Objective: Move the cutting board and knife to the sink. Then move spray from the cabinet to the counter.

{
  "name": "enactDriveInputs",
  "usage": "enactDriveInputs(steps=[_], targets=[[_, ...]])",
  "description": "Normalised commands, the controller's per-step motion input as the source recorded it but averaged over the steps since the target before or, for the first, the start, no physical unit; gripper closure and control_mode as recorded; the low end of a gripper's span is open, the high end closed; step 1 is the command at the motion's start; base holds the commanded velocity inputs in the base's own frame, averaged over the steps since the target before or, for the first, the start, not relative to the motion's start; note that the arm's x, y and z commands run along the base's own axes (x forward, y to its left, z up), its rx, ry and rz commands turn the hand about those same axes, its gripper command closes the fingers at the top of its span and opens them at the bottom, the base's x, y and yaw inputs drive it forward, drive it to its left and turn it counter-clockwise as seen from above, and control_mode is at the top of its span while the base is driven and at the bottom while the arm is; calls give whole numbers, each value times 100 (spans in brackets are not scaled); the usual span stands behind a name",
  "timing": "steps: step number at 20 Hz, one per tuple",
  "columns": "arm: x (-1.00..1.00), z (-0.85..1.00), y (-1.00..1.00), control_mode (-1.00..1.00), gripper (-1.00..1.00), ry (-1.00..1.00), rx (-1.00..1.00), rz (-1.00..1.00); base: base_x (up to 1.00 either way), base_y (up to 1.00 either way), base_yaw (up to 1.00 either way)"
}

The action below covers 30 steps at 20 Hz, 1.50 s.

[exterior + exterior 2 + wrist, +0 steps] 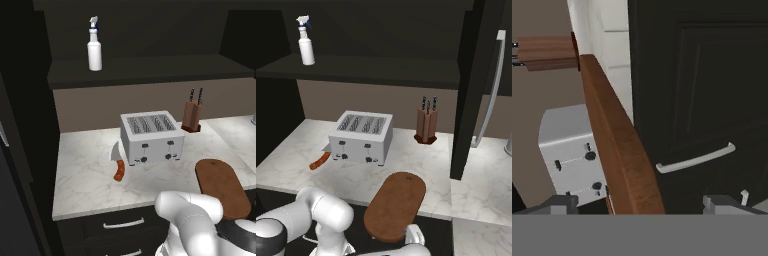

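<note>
A white robot arm reaches low at the front edge of a white-grey veined marble surface [90, 170] in a simulated kitchen, its end effector [640, 202] spread wide and holding nothing, one dark fingertip either side of the near end of a flat reddish-brown wooden cutting board [396, 205]. Seen along the hand, the board runs edge-on straight ahead from between the fingertips, its long axis pointing away toward the brown wooden knife block [426, 125] beyond its far end; the hand camera is rolled, so the surface stands upright in that picture. The board's rounded near end overhangs the surface's front edge above the dark drawers [712, 100] with their silver bar handles, which is where the open jaws appear to bracket it, though whether either fingertip already touches the wood cannot be told from this angle. The coming move likely turns on closing across the board's thin edge without pushing it farther along its length. Beyond the board and off to the side stands a silver four-slot toaster [151, 137], and past it lies the knife with the curved orange-red handle [119, 170] and broad pale blade, flat on the marble. High above and farther still, the small white spray bottle [94, 45] with a blue-and-white nozzle stands upright on the dark cabinet shelf [150, 67].
</note>
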Motion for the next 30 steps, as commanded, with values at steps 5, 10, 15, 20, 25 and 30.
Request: enactDriveInputs(steps=[5,10,15,20,25,30], targets=[[14,-11,7,-100,-100,0,0,0,0,0,0],[11,-12,1,-100,-100,0,0,0,0,0,0],[4,-10,0,-100,-100,0,0,0,0,0,0],[3,-11,0,-100,-100,-1,0,0,0,0,0],[7,-8,0,-100,-100,-1,0,0,0,0,0],[6,-1,0,-100,-100,-4,0,0,0,0,0]])
